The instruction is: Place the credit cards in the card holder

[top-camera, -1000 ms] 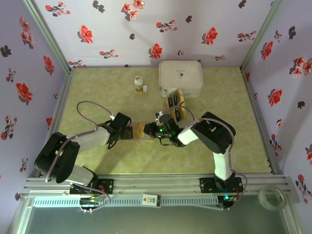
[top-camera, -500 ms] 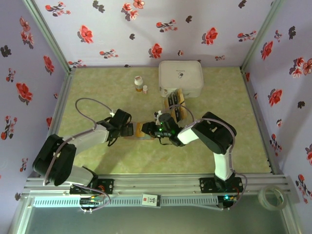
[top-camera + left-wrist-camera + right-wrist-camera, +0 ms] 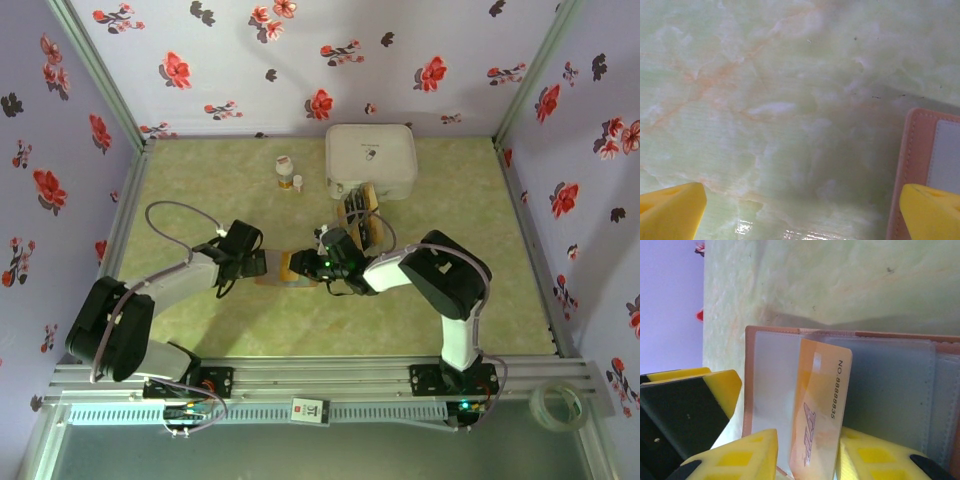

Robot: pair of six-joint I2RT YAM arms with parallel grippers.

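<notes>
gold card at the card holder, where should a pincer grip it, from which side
Grip the gold card at the end nearest the right pincer, from that side: that end stands free, while the far end lies over the card holder sleeves.

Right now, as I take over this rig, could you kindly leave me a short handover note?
Left gripper: open, one finger over the edge of the open reddish-brown leather-look card holder.
Right gripper: jaws either side of a tan-gold rectangular card; whether they grip it is unclear.
Done: that card seems partly slid into the holder's clear pocket.
Left: seat it, then bring the remaining tan and black cards lying beside the white rounded box.
</notes>
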